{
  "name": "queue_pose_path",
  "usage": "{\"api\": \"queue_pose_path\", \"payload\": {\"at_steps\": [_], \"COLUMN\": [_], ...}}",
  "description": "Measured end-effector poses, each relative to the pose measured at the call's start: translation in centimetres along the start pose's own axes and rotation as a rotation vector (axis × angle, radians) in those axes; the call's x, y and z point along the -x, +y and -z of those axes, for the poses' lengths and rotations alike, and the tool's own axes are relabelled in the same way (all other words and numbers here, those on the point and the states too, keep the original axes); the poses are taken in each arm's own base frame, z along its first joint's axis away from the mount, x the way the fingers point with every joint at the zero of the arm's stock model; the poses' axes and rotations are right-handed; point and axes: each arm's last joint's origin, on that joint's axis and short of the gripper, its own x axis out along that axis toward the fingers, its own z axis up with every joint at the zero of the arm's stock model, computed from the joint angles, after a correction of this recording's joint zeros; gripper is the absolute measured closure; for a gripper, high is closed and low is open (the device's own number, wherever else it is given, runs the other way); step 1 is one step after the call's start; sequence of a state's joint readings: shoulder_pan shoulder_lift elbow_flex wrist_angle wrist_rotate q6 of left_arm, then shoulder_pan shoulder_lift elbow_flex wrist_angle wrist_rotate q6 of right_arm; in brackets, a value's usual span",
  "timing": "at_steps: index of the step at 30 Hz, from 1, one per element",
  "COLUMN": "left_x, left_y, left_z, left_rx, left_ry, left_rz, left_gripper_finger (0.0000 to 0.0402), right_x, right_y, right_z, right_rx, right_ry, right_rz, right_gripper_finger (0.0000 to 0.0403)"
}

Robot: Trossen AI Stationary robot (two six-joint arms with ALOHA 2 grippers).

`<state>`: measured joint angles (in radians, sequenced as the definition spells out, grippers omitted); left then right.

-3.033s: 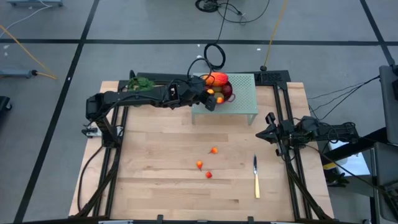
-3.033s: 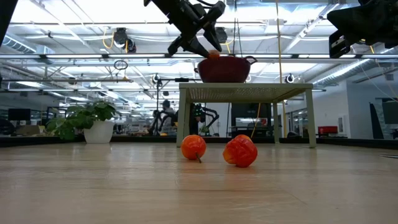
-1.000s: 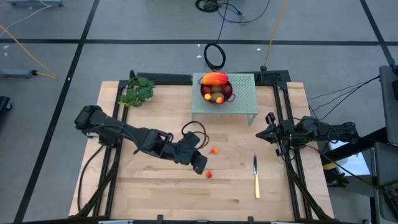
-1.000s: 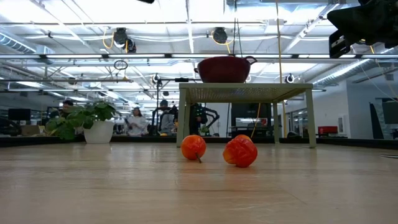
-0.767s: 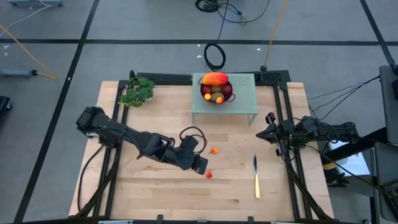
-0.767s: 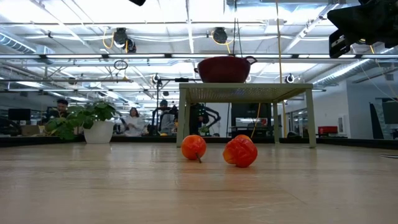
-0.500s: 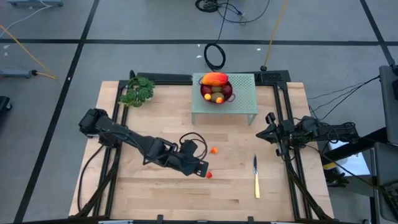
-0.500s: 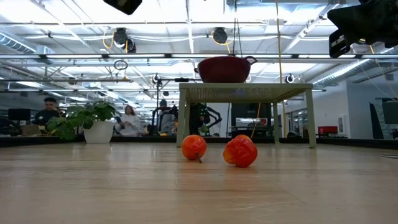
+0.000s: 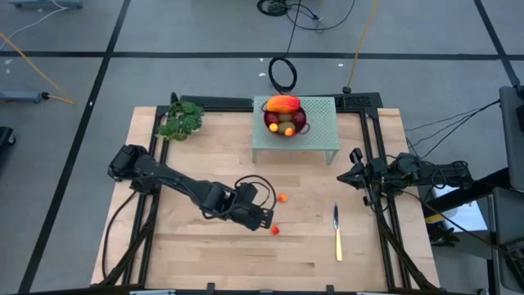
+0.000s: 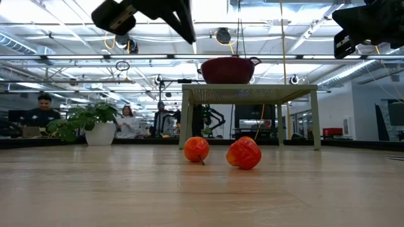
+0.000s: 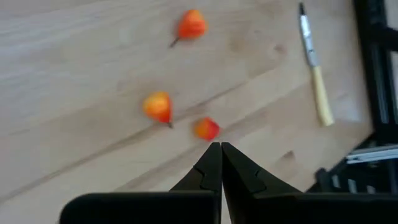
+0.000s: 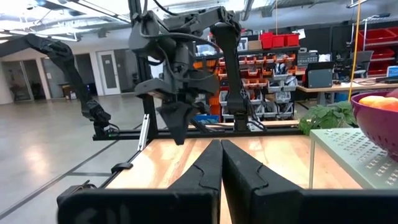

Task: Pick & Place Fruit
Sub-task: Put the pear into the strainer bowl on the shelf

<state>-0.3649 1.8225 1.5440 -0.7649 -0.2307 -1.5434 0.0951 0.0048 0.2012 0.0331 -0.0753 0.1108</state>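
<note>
Three tiny orange-red fruits (image 11: pixel 206 129) lie loose mid-desk (image 9: pixel 196 258), the rest in the red bowl (image 9: pixel 284 120). Your left gripper (image 9: pixel 266 221) hovers above them, fingers together; open it, then lower onto the nearest. Your right gripper (image 9: pixel 355 176) waits shut at the desk's edge.

Layout, high view. Raised stand (image 9: pixel 315 131) sits at the table's (image 9: pixel 196 254) far edge, centre-right. Bowl (image 9: pixel 284 123) rests on the stand's left part, with fruit (image 9: pixel 282 104) piled in it. Leafy bunch (image 9: pixel 181 120) lies at the far left corner. Three small fruits on the table near centre: one (image 9: pixel 282 197) farthest back, one (image 9: pixel 275 230) nearest the front, the third (image 11: pixel 158 106) between them, under the left gripper (image 9: pixel 264 220). Knife (image 9: pixel 336 233) lies to their right, lengthwise front to back. Right gripper (image 9: pixel 354 166) sits at the right edge, beside the stand.
</note>
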Motion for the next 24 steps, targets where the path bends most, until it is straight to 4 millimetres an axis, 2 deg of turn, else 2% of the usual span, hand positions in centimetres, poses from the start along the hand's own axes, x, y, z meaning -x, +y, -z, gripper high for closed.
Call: {"api": "queue_pose_path", "payload": {"at_steps": [10,15,19,24], "left_x": [-1.0,-1.2,-1.1,-1.1], "left_y": [0.0,-0.1,-0.2,-0.2], "left_z": [-0.6,-0.7,-0.7,-0.8], "left_rx": [-0.062,-0.026,0.017,0.093], "left_ry": [-0.001,-0.007,-0.019,-0.046], "left_rz": [-0.015,-0.009,0.002,0.007], "left_gripper_finger": [0.0392,0.0399,0.0377,0.0329], "right_x": [0.0,0.0,0.0,0.0], "right_y": [0.0,0.0,0.0,0.0], "right_z": [0.0,0.0,0.0,0.2], "right_rx": [0.0,0.002,0.002,0.0], "right_ry": [0.0,0.0,0.001,0.021], "right_rz": [0.0,0.0,0.0,-0.001], "right_gripper_finger": [0.0403,0.0403,0.0403,0.0403]}}
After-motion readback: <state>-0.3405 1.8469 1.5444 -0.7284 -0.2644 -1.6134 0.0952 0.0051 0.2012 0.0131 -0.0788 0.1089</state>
